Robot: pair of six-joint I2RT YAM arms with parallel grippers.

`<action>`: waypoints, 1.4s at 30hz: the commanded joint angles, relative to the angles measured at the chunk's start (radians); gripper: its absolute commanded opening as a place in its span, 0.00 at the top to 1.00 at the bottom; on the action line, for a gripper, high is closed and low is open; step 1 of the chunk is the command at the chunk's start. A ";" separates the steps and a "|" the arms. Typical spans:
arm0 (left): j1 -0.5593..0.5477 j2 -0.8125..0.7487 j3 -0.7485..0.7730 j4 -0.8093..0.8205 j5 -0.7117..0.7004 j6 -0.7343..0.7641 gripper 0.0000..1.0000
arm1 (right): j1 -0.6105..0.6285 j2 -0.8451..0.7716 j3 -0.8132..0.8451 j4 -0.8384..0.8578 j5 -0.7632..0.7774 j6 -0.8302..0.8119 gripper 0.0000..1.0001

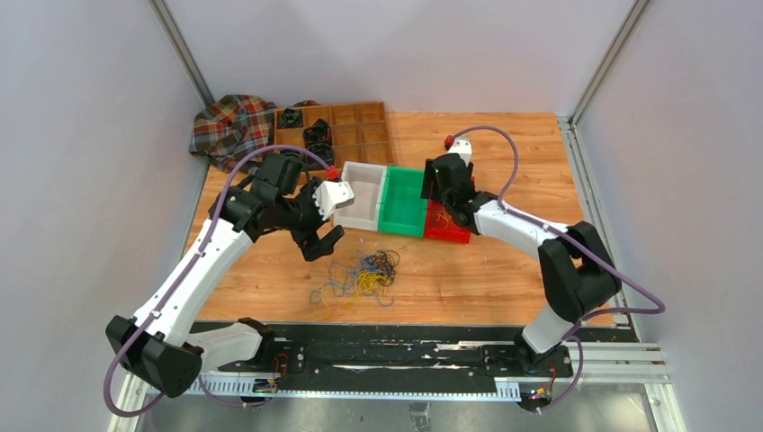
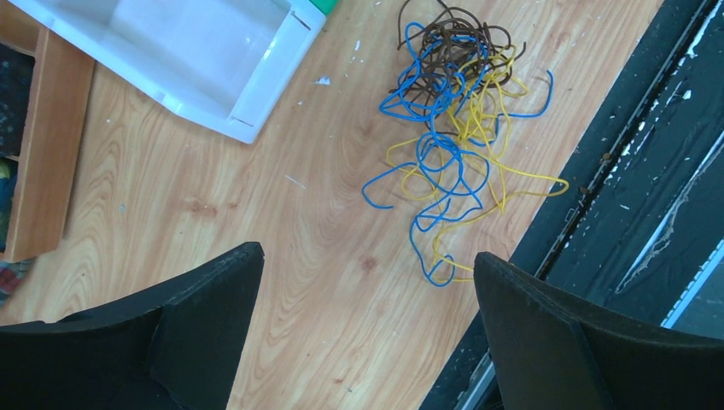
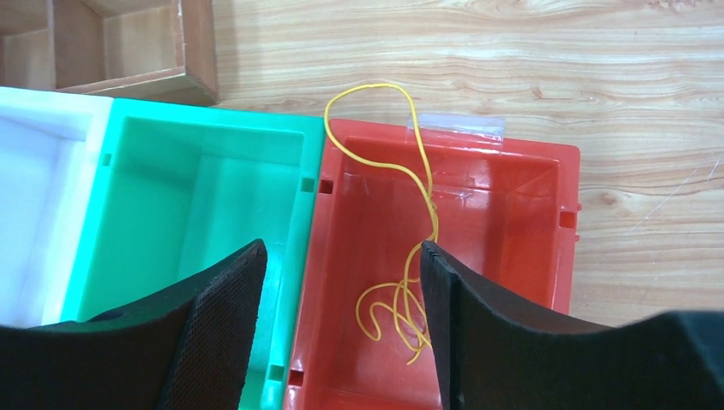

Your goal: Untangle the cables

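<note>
Top external: the tangle (image 1: pixel 364 274) of blue, yellow and dark cables sits on the table (image 1: pixel 504 270), near edge, centre-left. The left gripper (image 1: pixel 326 227) is just beside it and the right arm is well apart, so my call is the left takes the next pick.

Left wrist: the left gripper (image 2: pixel 367 260) has its jaws fully apart and holds nothing. The tangle (image 2: pixel 448 128) lies ahead of the claw, offset toward one finger rather than centred. Its long axis runs roughly along the claw's forward direction, with the dark knot at the far end and loose blue/yellow tails nearest. It needs a sideways shift before descending.

Right wrist: the right gripper (image 3: pixel 341 248) is above the red bin (image 3: pixel 567 256), jaws apart, gripping nothing. One yellow cable (image 3: pixel 427 192) lies in that bin, its loop draped over the far rim.
</note>
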 commanded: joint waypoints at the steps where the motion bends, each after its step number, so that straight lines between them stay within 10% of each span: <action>1: 0.004 0.007 0.015 0.015 0.034 -0.013 0.02 | 0.024 -0.058 -0.024 0.025 0.043 -0.010 0.34; 27: 0.007 -0.013 0.006 -0.031 -0.010 -0.059 0.02 | 0.053 -0.275 -0.003 -0.187 0.019 -0.013 0.25; 42: 0.006 0.059 -0.012 0.044 0.031 -0.008 0.01 | -0.007 -0.141 -0.017 -0.240 0.177 -0.033 0.44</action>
